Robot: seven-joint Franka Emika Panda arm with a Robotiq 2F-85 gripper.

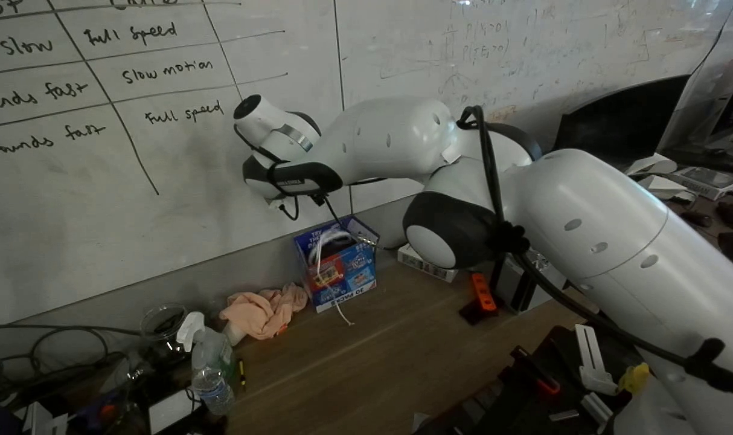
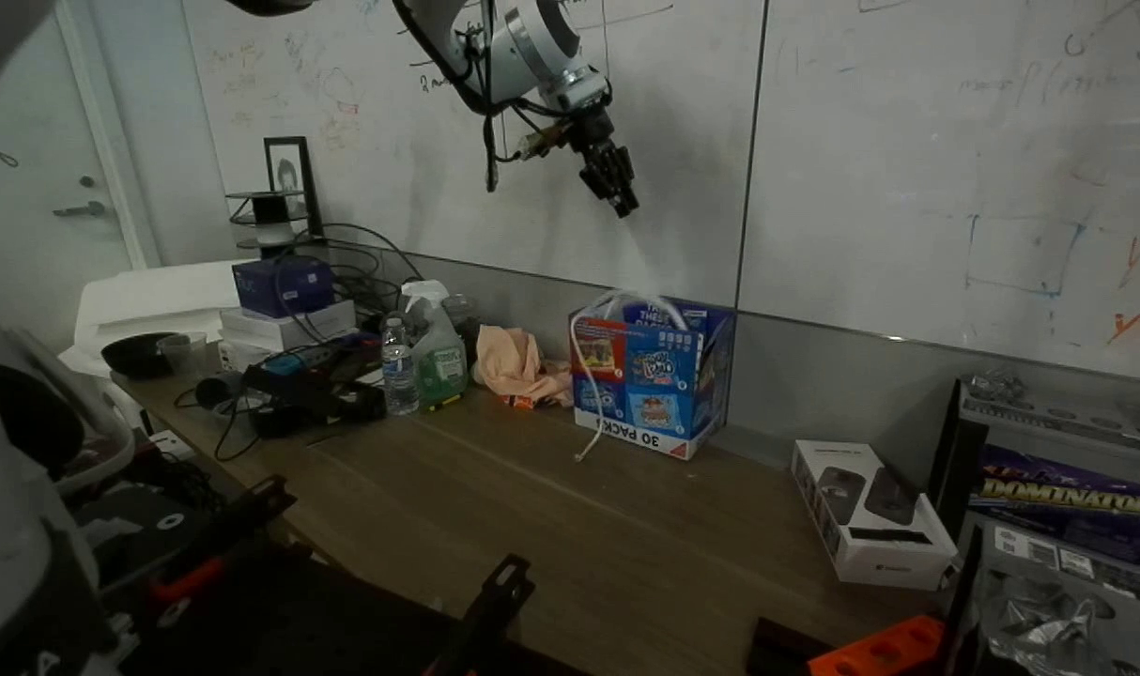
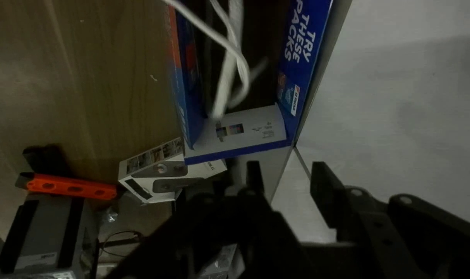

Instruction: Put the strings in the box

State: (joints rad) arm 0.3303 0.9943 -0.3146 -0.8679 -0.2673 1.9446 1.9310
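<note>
Fingers [image 3: 323, 180] parted, nothing pinched | strings [image 3: 226, 77] seen below them, draped over wall of box [image 2: 638, 380], end hung to desk [image 2: 532, 526] | inward tuck judged needed

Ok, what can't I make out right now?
Floor of the box: shadow and strings hide it in the wrist view.
Amount of strings inside: hidden by the front wall in an exterior view.
Fine print on the pale flap: too small, wrist view.
Whiteboard writing: cut by the left edge in an exterior view.
</note>
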